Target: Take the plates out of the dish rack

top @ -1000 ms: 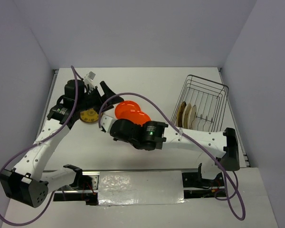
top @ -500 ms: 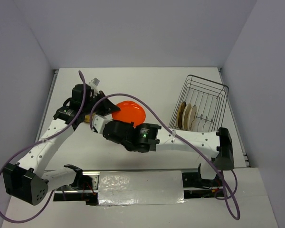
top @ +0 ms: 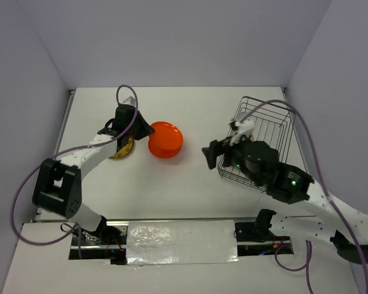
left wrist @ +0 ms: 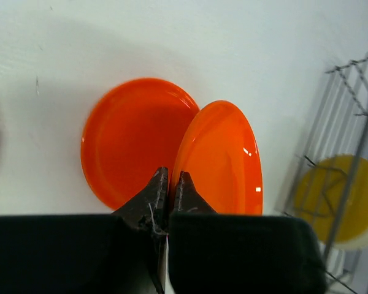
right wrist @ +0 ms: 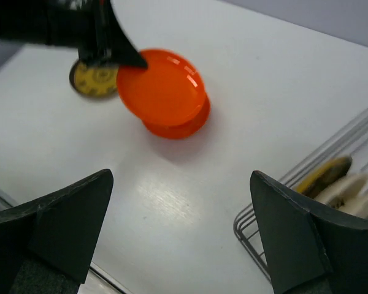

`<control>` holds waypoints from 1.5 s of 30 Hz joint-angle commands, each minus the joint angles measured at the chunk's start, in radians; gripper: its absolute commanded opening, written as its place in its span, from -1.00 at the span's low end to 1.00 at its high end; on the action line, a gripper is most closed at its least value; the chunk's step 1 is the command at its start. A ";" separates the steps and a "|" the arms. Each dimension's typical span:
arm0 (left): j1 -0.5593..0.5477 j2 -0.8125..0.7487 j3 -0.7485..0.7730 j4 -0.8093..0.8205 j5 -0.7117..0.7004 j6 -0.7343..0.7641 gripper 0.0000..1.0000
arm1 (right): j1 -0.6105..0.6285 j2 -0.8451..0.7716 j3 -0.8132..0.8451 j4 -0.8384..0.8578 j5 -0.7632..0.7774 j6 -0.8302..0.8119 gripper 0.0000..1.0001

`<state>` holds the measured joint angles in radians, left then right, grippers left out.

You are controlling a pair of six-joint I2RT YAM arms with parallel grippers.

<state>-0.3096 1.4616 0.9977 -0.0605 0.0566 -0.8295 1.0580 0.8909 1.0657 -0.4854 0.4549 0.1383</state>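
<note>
My left gripper (left wrist: 170, 179) is shut on the near rim of a tilted orange plate (left wrist: 224, 156). That plate hangs just above a second orange plate (left wrist: 126, 138), which lies flat on the table. From above, the two plates (top: 165, 139) overlap beside the left gripper (top: 143, 130). A brown plate with a yellow centre (top: 122, 149) lies to their left. My right gripper (right wrist: 184, 236) is open and empty, raised in front of the wire dish rack (top: 271, 120). Cream and yellow plates (right wrist: 331, 177) stand in the rack (right wrist: 294, 196).
The right arm (top: 276, 177) covers the near end of the rack in the top view. Purple cables loop over both arms. White walls close the table at the back and on both sides. A taped rail (top: 181, 242) runs along the near edge.
The left gripper shut on the orange plate's rim. The right gripper let that plate go, opened, and swung back right to the rack.
</note>
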 commanded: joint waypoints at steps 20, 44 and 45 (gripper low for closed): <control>-0.009 -0.001 0.154 -0.188 -0.156 0.021 0.99 | -0.653 -0.024 -0.165 -0.095 -0.113 0.360 1.00; -0.022 -0.619 -0.065 -0.578 -0.202 0.326 0.99 | -0.906 0.266 -0.245 0.139 -0.252 0.350 -0.38; -0.022 -0.618 -0.071 -0.573 -0.198 0.326 0.99 | -0.908 0.270 -0.256 0.146 -0.258 0.348 -0.37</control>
<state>-0.3264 0.8421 0.9367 -0.6468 -0.1356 -0.5369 0.1593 1.1423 0.8303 -0.4057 0.2142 0.4801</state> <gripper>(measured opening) 0.995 0.311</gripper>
